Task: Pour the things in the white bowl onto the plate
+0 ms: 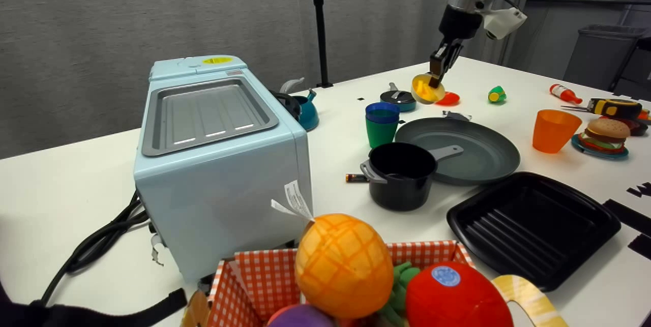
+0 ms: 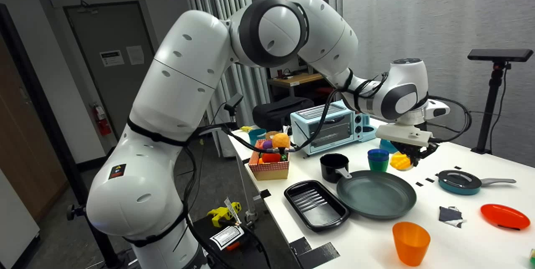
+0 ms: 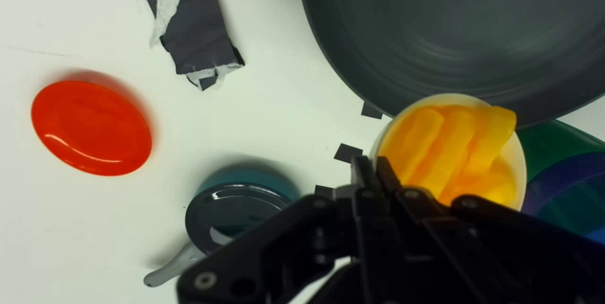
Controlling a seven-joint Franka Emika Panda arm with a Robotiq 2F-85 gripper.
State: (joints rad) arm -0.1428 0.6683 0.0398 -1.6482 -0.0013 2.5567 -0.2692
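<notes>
Grey drapery (image 1: 213,11) hangs behind the white bench (image 1: 91,174), where your pour looks set up but not yet made. Your gripper (image 3: 375,167), drawn nearly together, pinches the rim of the white bowl (image 3: 519,171) and holds it tilted, up off the bench. Inside the bowl lie the yellow pieces (image 3: 446,148) — several sticks side by side, one with its end resting up at the rim. Next out comes the plate (image 1: 483,149), dark grey-green and flat on the bench; in the wrist view the bowl overlaps its edge, though you cannot tell from these angles how far it truly hangs over. No yellow piece shows on the plate's surface.

On that evidence your grasp and lift are done, and the pour itself is outstanding: what appears left is to bring the bowl further in over the plate and tip it until the pieces drop — all of them, by the look of it. Farther out, blue and green cups (image 1: 382,131) stand nested near the plate, the black pot (image 1: 399,192) sits just beside it with its grey handle (image 1: 450,152) reaching over the plate's rim, and the black ridged tray (image 1: 539,225) lies close by on the bench.
</notes>
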